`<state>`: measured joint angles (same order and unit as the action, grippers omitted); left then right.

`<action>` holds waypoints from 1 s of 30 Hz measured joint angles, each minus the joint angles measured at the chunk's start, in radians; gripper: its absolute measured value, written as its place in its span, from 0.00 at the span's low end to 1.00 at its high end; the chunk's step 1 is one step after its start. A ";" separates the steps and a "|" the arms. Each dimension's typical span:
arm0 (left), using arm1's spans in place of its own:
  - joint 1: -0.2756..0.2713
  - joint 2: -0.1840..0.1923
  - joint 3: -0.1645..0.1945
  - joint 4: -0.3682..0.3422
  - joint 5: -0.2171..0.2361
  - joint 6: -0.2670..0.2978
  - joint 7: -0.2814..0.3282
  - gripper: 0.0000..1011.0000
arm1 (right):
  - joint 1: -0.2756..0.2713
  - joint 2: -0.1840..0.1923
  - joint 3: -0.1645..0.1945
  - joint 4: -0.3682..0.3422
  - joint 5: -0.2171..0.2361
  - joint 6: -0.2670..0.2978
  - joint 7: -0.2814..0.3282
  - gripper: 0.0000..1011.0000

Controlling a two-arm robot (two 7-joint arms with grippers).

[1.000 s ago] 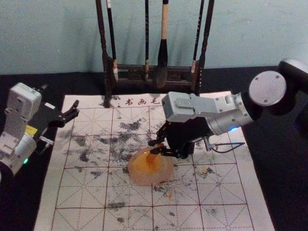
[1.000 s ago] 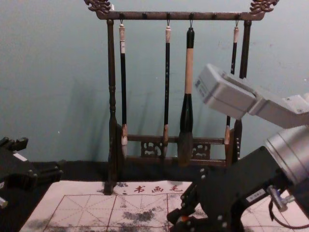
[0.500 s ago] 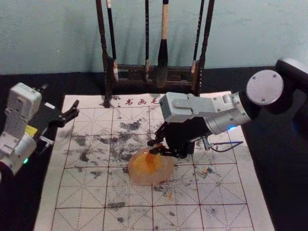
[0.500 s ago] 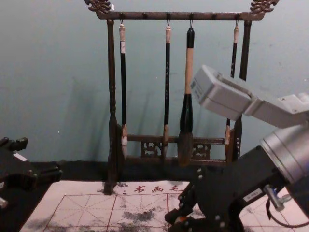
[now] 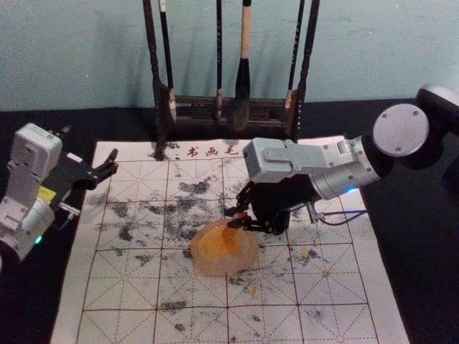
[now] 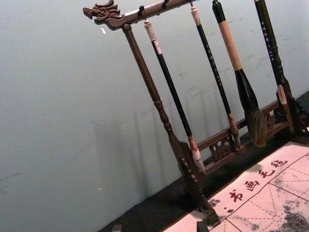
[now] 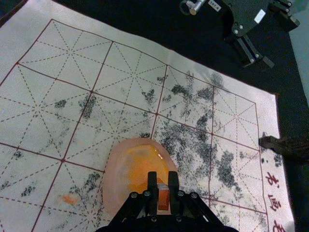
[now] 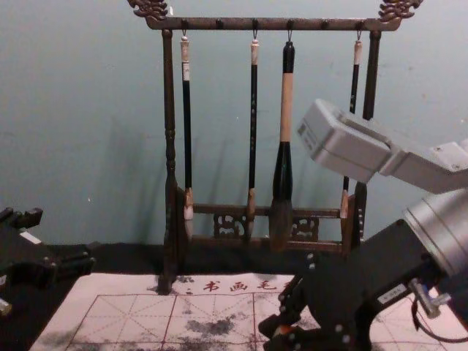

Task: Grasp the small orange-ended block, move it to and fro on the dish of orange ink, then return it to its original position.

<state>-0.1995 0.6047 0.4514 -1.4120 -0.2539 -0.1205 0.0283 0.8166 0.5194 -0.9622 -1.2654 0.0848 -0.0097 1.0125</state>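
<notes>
Right over the dish [image 5: 228,268], that's where the right hand [image 5: 231,217] is, with the small orange-ended block [image 7: 163,199] pinched between its fingers. What matters now is how the dish lies from that hand: the block hangs over the far part of it, a touch to the right of the middle, so most of the dish spreads back toward the robot's body and somewhat leftward. I'd say that's where there is room for the to-and-fro strokes. The block's long axis seems to run down from the fingertips, leaning slightly; whether its end touches the ink or sits just above it, I can't tell.

The dish is pale pink, shallow and rounded, with wet, glossy orange ink [image 7: 140,166] pooled inside, and it rests on the gridded calligraphy mat [image 5: 118,290]. The left hand [image 8: 64,239] is well away, parked by the mat's left edge, fingers spread wide, nothing in them. The brush rack [image 8: 170,146] stands beyond.

This looks to me like the inking step, with the return to come. The strokes want to be short and low; too much push could shove the dish along or twist the block in its grip.
</notes>
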 joint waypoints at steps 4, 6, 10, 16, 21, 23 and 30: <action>0.000 0.000 0.000 0.000 0.000 0.000 0.000 0.99 | -0.002 0.008 0.001 -0.009 -0.001 0.000 0.000 0.13; 0.000 0.000 0.000 0.000 0.000 0.000 0.000 0.99 | -0.003 0.012 0.002 -0.013 -0.002 0.001 0.001 0.13; 0.000 0.000 0.000 0.000 0.000 0.000 0.000 0.99 | -0.007 0.023 0.002 -0.025 -0.003 0.001 0.003 0.13; 0.000 0.000 0.000 0.000 0.000 0.000 0.000 0.99 | -0.014 0.040 0.002 -0.047 -0.006 -0.002 0.008 0.13; 0.000 0.000 0.000 0.000 0.000 0.000 0.000 0.99 | -0.022 0.055 0.002 -0.072 -0.005 -0.004 0.012 0.13; 0.000 0.000 0.000 0.000 0.000 0.000 0.000 0.99 | -0.025 0.058 0.002 -0.078 -0.005 -0.005 0.013 0.13; 0.000 0.000 0.000 0.000 0.000 0.000 0.000 0.99 | -0.031 0.067 -0.001 -0.104 -0.001 -0.012 0.022 0.13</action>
<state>-0.1995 0.6047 0.4514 -1.4120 -0.2539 -0.1205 0.0283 0.7852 0.5862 -0.9637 -1.3695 0.0835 -0.0218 1.0344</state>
